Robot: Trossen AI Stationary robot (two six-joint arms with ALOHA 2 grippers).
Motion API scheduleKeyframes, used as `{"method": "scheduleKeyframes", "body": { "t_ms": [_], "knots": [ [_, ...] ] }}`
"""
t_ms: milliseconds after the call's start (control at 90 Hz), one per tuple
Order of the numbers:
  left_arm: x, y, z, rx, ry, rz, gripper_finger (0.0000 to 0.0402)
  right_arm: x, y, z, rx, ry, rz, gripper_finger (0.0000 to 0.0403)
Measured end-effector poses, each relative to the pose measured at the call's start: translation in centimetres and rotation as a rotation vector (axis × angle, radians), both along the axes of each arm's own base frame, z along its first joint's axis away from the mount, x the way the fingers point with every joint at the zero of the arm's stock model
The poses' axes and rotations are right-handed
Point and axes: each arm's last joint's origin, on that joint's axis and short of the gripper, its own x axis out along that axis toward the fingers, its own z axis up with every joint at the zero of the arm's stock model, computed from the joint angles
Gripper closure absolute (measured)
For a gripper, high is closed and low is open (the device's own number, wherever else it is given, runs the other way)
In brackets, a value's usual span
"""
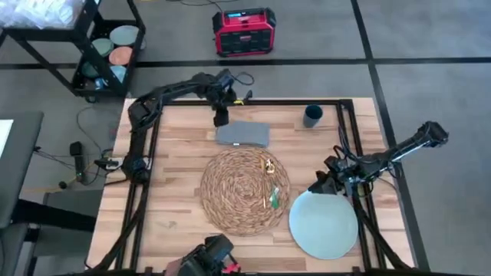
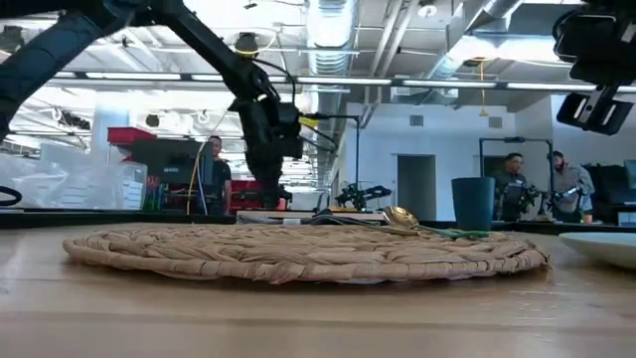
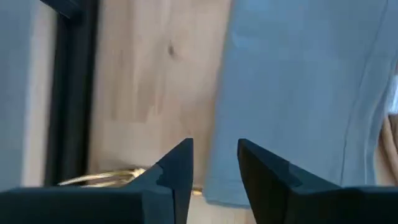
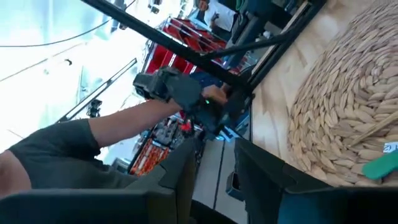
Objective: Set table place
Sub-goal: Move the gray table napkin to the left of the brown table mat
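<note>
A round woven placemat (image 1: 245, 190) lies mid-table, with gold and green-handled cutlery (image 1: 270, 182) on its right part. A grey napkin (image 1: 242, 134) lies flat just beyond it. The pale plate (image 1: 324, 224) rests on the wood at the near right, and the dark cup (image 1: 312, 115) stands at the far right. My left gripper (image 1: 221, 116) is open, low at the napkin's far-left corner (image 3: 217, 155); one finger is over wood, the other over cloth. A gold piece (image 3: 112, 178) lies beside it. My right gripper (image 1: 318, 182) hangs open, raised (image 2: 596, 99), over the plate's far edge.
Black rails (image 1: 347, 146) frame the tabletop on the left, right and far sides. Off the table stand a black cart (image 1: 107, 46) with bowls at the far left and a red box (image 1: 244, 32) on the floor. People (image 2: 214, 174) stand beyond the far edge.
</note>
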Motion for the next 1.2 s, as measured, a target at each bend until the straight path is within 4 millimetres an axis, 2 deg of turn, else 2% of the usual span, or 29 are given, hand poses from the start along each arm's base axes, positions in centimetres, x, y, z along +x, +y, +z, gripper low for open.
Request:
{"method": "scheduleKeyframes", "body": {
  "t_ms": [144, 344, 522, 600, 722, 833, 1000, 1200],
  "knots": [
    [0.8, 0.2, -2.0, -0.058, 0.098, -0.044, 0.0290, 0.0, 0.0, 0.0, 0.001, 0.000, 0.000, 0.0300],
    [1.4, 0.7, -3.2, -0.068, 0.120, -0.040, 0.0290, 0.0, 0.0, 0.0, 0.002, 0.001, 0.000, 0.0300],
    [1.4, 0.6, -3.4, -0.064, 0.122, -0.061, 0.0293, 0.0, 0.0, 0.0, 0.001, 0.001, 0.000, 0.0300],
    [1.4, 0.6, -3.4, -0.064, 0.127, -0.071, 0.0313, 0.0, 0.0, 0.0, 0.000, 0.001, 0.000, 0.0300],
    [1.3, 0.4, -3.4, -0.082, 0.140, -0.038, 0.0383, 0.0, 0.0, 0.0, -0.013, -0.004, -0.001, 0.0300],
    [1.3, 0.4, -3.4, -0.084, 0.142, -0.029, 0.0397, 0.0, 0.0, 0.0, -0.014, -0.004, -0.001, 0.0300],
    [1.3, 0.4, -2.5, -0.105, 0.191, 0.093, 0.0400, 0.0, 0.0, 0.0, -0.016, -0.002, -0.002, 0.0300],
    [0.4, 0.1, 0.3, -0.139, 0.263, 0.194, 0.0401, 0.0, 0.0, -0.2, -0.024, 0.013, -0.001, 0.0300]
  ]
}}
